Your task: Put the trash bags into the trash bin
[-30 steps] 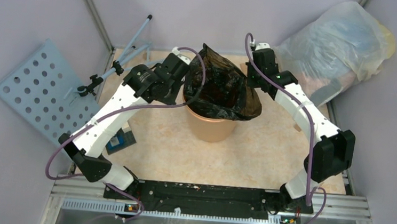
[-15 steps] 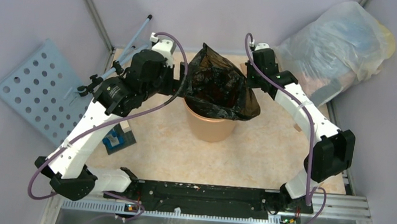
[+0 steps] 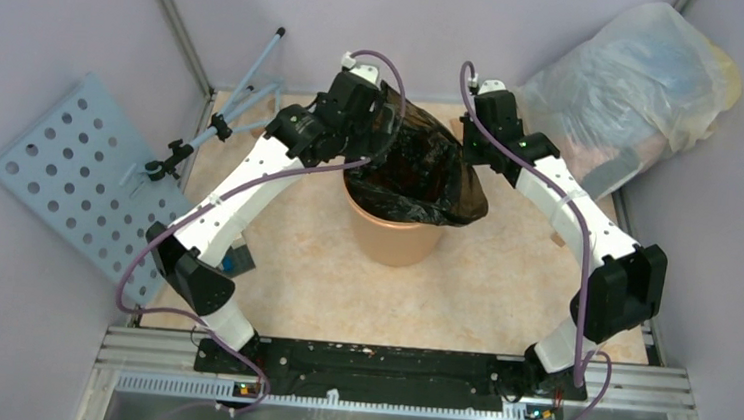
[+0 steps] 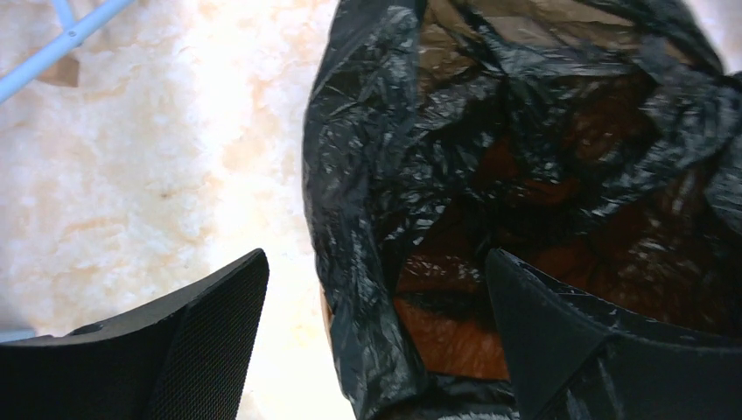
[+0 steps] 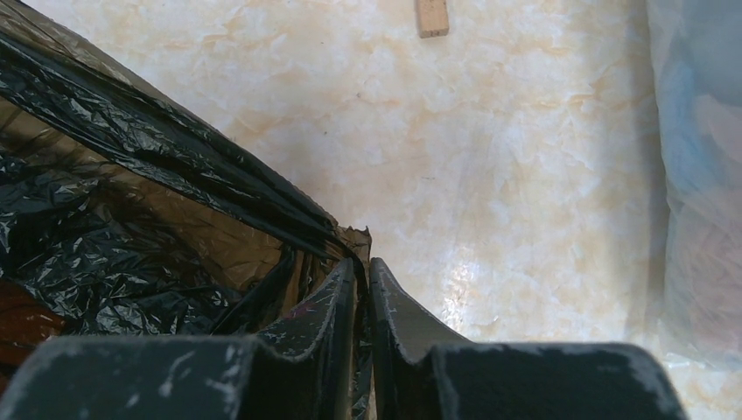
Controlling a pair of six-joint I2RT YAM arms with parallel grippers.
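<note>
My left pincer (image 4: 376, 289) has just sprung wide and swung to the far-left lip of the black trash bag (image 3: 421, 169), straddling it but gripping nothing. My right pincer (image 5: 360, 273) stays nipped on the bag's right edge. The bag hangs in the orange bucket (image 3: 396, 240) with its mouth raised, so I judge a fresh grip comes next

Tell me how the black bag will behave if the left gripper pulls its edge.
Probably floppy: the black bag is crinkled film, sagging in folds over the orange bucket. Likely slippery, being glossy. It should stretch taut only toward the right gripper, which pinches its edge.
</note>
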